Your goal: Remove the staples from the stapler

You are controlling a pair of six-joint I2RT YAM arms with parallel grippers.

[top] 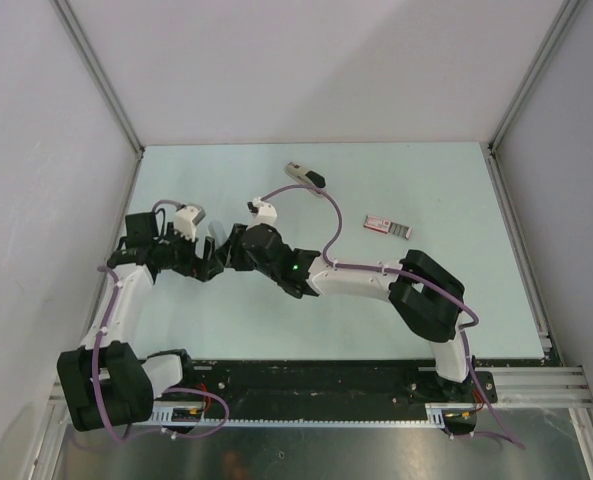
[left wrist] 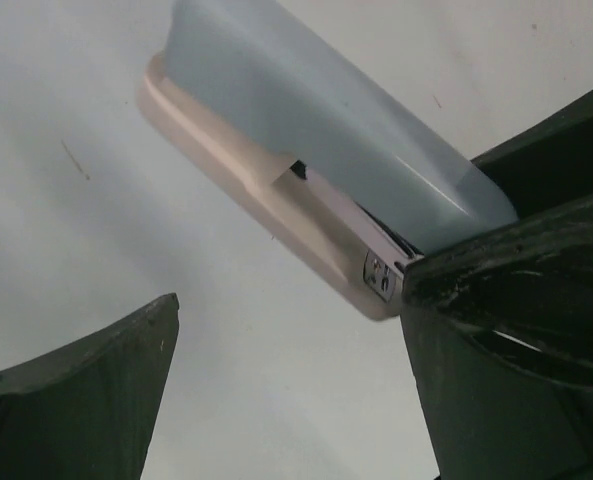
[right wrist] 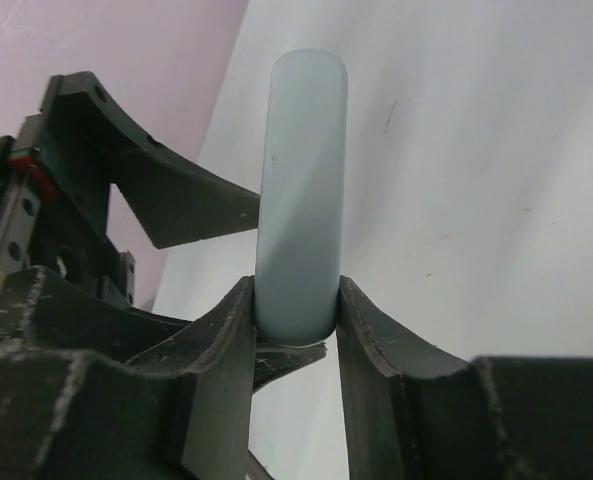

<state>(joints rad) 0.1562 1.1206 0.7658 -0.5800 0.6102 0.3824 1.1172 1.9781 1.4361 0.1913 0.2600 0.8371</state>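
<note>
Left wrist view: my left claw (left wrist: 288,300) is spread wide, one dark finger low on the left and the other on the right. The stapler (left wrist: 306,170) runs slantwise between them, with a pale blue top, a beige base and a strip of bare metal showing where the two meet. Its near end sits right at the right-hand finger, well apart from the other one. Behind it is the pale worktop (left wrist: 76,150). The stapler is held clear of it.

Right wrist view: my right claw (right wrist: 296,290) is pinching the stapler at its near end, one finger on each side. The blue top points straight away from the camera. A dark finger (right wrist: 176,195) of the left claw reaches in from the left, its tip just beside the stapler.

Top view: both claws meet left of the worktop's middle, and the stapler is hidden among them. A flat pink-and-white box (top: 387,227) lies off to the right. A small pale item with a black end (top: 304,173) lies nearer the far edge. Both are well apart from the claws.
</note>
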